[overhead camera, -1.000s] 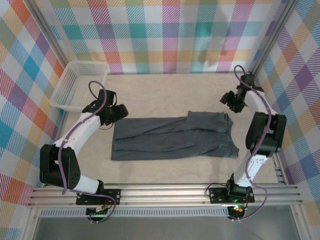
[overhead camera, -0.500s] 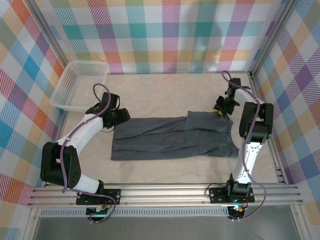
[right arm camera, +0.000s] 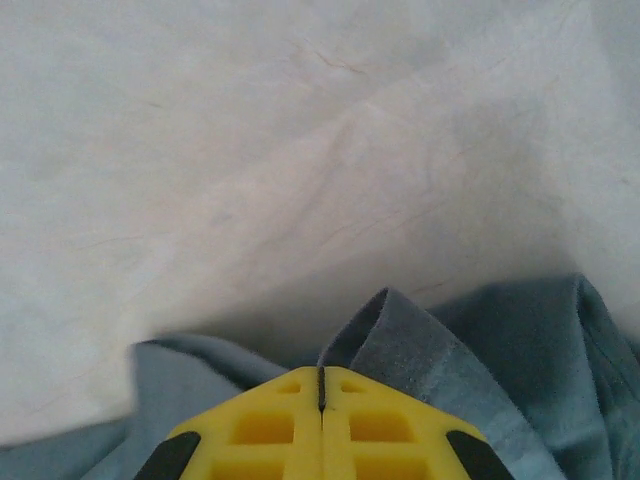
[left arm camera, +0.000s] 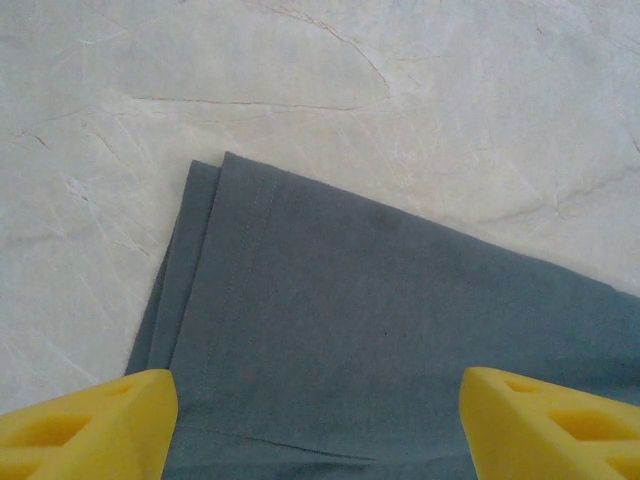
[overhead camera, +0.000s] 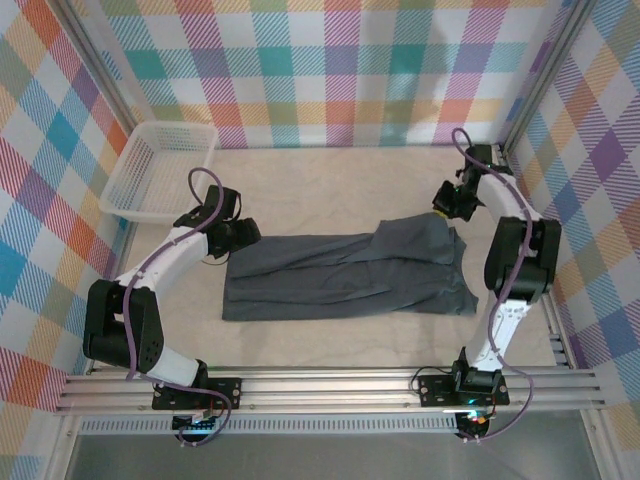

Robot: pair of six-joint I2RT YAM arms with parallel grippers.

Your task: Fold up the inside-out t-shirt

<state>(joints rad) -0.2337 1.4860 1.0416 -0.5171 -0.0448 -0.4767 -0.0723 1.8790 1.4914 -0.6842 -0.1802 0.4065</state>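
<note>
Cream-covered table (overhead camera: 330, 185), plaid walls (overhead camera: 340, 70). The t-shirt (overhead camera: 340, 275) lies folded lengthwise at centre, its far right corner raised. Right wrist view: right gripper (right arm camera: 321, 385) jaws pressed together, pinching a ridge of cloth. Left wrist view: left gripper (left arm camera: 315, 425) jaws wide, over the t-shirt's far left corner. Basket (overhead camera: 130, 190) far left, apart.

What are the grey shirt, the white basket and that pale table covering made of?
The t-shirt looks like soft matte knit cloth, likely cotton: it wrinkles and shows stitched hems. The basket looks like white plastic, with a stiff lattice wall. The table covering seems a creased, matte cream fabric or sheet.
</note>
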